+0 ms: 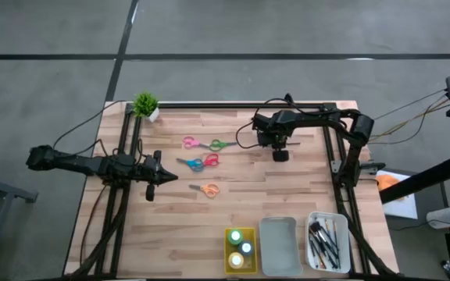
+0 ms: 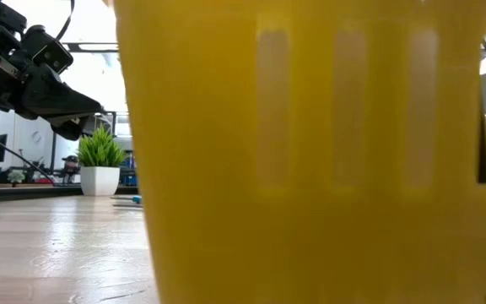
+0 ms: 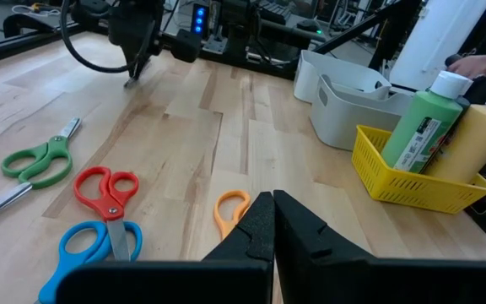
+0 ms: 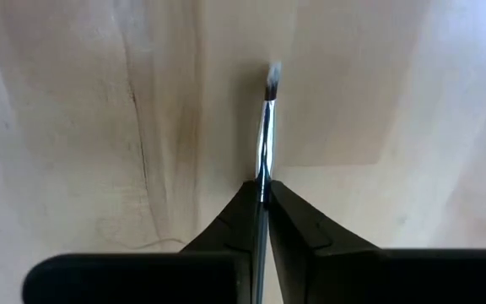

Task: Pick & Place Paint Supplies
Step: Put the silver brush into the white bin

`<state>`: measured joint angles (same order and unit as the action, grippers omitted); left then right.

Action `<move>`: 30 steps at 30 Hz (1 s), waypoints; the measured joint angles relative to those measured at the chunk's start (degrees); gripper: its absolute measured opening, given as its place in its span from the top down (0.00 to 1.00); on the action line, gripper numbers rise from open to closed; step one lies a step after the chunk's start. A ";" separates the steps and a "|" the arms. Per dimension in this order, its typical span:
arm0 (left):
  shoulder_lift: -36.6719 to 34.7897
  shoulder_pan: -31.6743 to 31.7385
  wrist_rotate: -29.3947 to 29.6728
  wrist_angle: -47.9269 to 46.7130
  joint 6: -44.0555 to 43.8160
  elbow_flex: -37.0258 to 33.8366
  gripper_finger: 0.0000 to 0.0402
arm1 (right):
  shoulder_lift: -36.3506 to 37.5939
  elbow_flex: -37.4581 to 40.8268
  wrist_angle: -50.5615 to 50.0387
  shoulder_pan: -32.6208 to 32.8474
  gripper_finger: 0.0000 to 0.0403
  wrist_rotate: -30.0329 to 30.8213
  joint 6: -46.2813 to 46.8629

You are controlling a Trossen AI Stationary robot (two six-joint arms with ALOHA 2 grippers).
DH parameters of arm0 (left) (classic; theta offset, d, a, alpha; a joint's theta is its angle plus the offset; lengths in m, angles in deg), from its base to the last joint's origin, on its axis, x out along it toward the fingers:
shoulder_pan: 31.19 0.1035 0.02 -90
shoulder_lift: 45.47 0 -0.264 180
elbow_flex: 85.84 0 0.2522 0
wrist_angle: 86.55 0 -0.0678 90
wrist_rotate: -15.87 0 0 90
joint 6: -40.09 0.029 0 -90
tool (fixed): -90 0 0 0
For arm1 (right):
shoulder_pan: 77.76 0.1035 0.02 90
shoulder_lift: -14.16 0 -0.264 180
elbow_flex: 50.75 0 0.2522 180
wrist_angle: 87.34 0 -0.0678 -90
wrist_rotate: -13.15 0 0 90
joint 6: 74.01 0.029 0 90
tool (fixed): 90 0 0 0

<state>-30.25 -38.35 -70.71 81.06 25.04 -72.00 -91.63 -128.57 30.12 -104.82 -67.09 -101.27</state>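
Observation:
My right gripper (image 1: 280, 154) stands over the far middle of the table, pointing down and shut on a thin brush (image 4: 266, 127) with a silver ferrule and a dark bristle tip (image 4: 272, 78). My left gripper (image 1: 172, 177) waits shut above the table's left side, touching nothing. Five pairs of scissors lie flat on the wood between the arms: pink, green (image 1: 201, 144), blue, red (image 1: 200, 162) and orange (image 1: 207, 189). Green and yellow paint bottles (image 3: 445, 127) stand in the yellow tray (image 1: 227, 250). Several brushes lie in the white tray (image 1: 342, 234). My right gripper pinches the brush's shaft (image 4: 262, 173) between its two fingers, just behind the silver ferrule. The fingers come from above, pointing down. The ferrule and bristle end reach out past the fingertips over the wood. Whether the brush is clear of the table I cannot tell.
A grey tray (image 1: 278, 246) sits between the yellow and white trays at the near edge. A small potted plant (image 1: 145, 105) stands at the far left corner. Black frame rails run along the table's left, right and far edges. The yellow tray fills most of the low view.

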 joint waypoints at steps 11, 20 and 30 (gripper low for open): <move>0.00 0.00 0.00 -0.01 0.00 0.00 1.00 | 8.29 -0.33 -2.20 2.05 0.96 -2.73 15.37; -0.01 0.01 0.00 0.02 0.00 0.00 1.00 | 17.21 -0.28 -7.74 5.74 0.96 -7.48 37.37; 0.00 0.01 0.00 0.00 0.00 0.00 1.00 | 25.82 -0.28 -19.55 11.40 0.96 -13.06 63.50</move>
<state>-30.25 -38.33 -70.71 81.06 25.04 -72.00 -65.81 -128.85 10.56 -93.42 -80.15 -37.77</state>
